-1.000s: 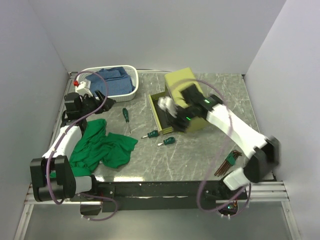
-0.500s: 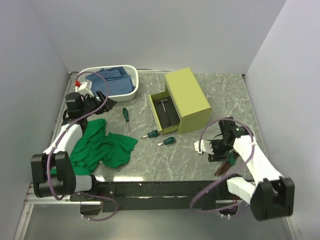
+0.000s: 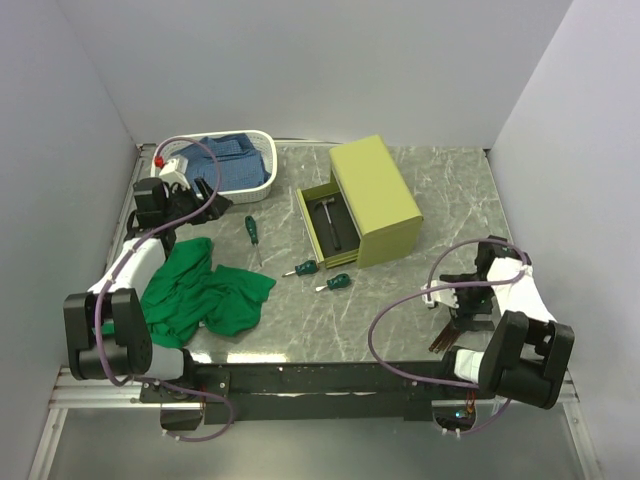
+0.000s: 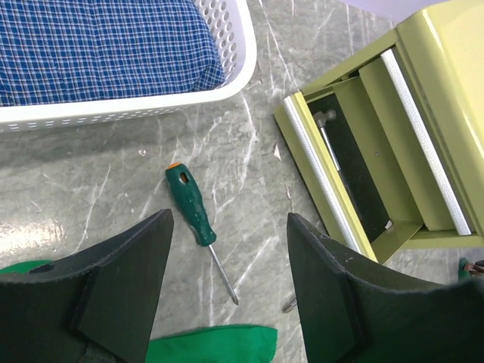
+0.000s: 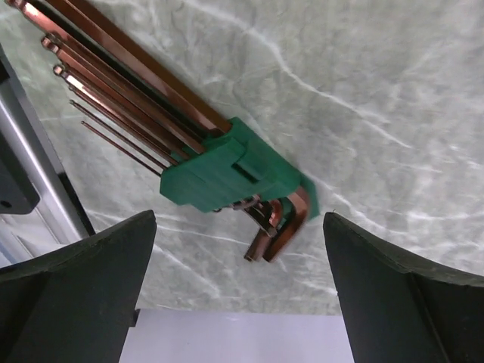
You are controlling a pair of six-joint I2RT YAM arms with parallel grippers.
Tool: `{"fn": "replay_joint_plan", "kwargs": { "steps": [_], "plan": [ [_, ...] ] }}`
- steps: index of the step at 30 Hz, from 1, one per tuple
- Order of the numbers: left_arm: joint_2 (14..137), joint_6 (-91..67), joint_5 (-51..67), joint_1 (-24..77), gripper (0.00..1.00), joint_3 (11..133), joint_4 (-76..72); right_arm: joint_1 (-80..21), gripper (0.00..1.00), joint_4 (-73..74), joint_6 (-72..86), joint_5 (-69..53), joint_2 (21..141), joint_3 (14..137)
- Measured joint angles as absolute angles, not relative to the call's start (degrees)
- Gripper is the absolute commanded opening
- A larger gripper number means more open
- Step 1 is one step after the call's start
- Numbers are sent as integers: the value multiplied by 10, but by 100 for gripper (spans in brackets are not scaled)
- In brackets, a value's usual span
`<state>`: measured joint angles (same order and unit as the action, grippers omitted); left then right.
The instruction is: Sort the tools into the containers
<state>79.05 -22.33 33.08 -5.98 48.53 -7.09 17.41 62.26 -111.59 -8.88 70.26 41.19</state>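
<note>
The olive-yellow tool chest (image 3: 377,198) stands at the back middle with its bottom drawer (image 3: 328,225) pulled open; the black-handled hammer (image 3: 329,218) lies inside. The long green screwdriver (image 3: 252,236) and two stubby ones (image 3: 303,268) (image 3: 337,283) lie on the table left of the chest. My left gripper (image 3: 203,200) is open and empty, above and left of the long screwdriver (image 4: 192,206). My right gripper (image 3: 463,300) is open and empty, just above the fanned hex-key set (image 5: 227,170), which lies on the table near its near right corner (image 3: 447,337).
A white lattice basket (image 3: 262,175) holding blue checked cloth sits at the back left. A green cloth (image 3: 205,295) lies crumpled at the near left, its edge close below the long screwdriver's tip (image 4: 215,344). Grey walls close in on both sides.
My right arm has left the open drawer, where the hammer now lies, and swung to the near right edge over the hex-key set. My left gripper shifted slightly toward the back.
</note>
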Motion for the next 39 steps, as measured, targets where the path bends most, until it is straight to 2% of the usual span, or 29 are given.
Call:
{"fn": "replay_joint_plan", "kwargs": {
  "steps": [9, 12, 15, 16, 17, 19, 20, 21, 30, 39],
  "plan": [
    [816, -213, 329, -60, 67, 496, -49, 184, 100, 523, -1132, -97, 718, 338],
    [821, -208, 327, -60, 67, 500, -49, 183, 94, 521, -1129, -96, 730, 340],
    [824, -208, 327, -60, 67, 500, -49, 180, 77, 522, -1133, -95, 755, 354],
    [824, -208, 327, -60, 67, 500, -49, 178, 64, 520, -1131, -94, 762, 360],
    [824, -208, 327, -60, 67, 500, -49, 175, 58, 518, -1132, -95, 772, 367],
    [825, -208, 327, -60, 67, 500, -49, 168, 21, 513, -1131, -93, 787, 380],
    [825, -208, 327, -60, 67, 500, -49, 166, 7, 511, -1136, -90, 792, 385],
    [825, -208, 327, -60, 67, 500, -49, 163, 0, 498, -1131, -95, 794, 389],
    [825, -212, 327, -60, 67, 500, -58, 114, 0, 492, -1131, -135, 765, 397],
    [819, -222, 328, -60, 67, 495, -71, -6, 0, 604, -1137, -247, 586, 449]
  ]
}}
